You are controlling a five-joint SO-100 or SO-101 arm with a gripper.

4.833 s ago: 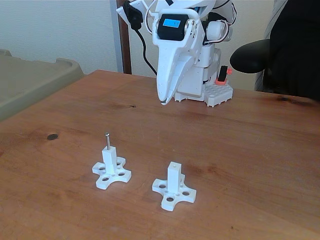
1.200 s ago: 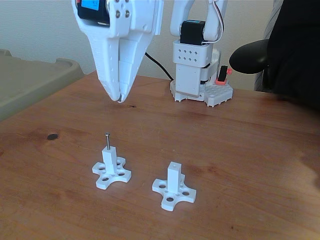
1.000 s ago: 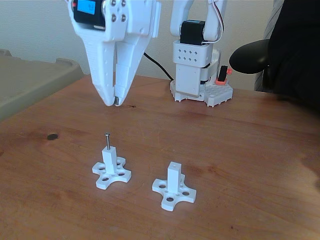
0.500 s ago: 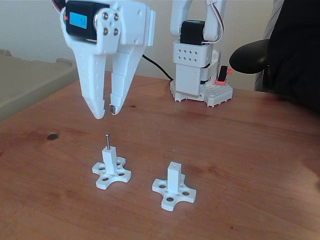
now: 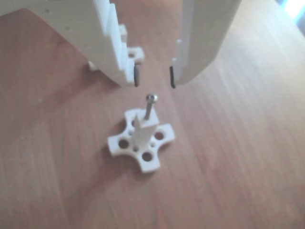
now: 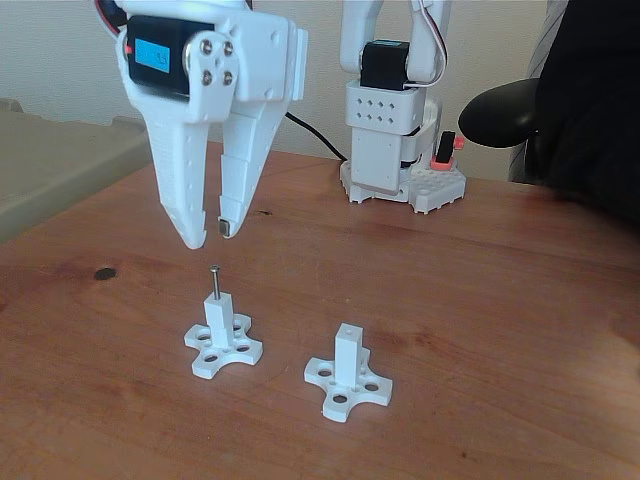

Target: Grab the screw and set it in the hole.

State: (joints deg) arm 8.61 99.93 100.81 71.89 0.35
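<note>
— Room under the gripper (image 6: pixel 210 235)?
— Jaws spread, air between tips and the screw (image 6: pixel 214 281) standing in the left post (image 6: pixel 220 322). Nothing between.
— Sideways?
— Bare table (image 6: pixel 480 300) all round. Second post (image 6: pixel 347 353) well apart to the right, its hole (image 6: pixel 347 328) uncovered. Arm base (image 6: pixel 395 180) far behind.

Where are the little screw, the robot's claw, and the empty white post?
screw (image 6: pixel 214 281), fixed view, on its thin shaft above the left post.
gripper (image 6: pixel 211 233), fixed view, midway between its open fingertips.
empty white post (image 6: pixel 347 352), fixed view, on its upright square column.
</note>
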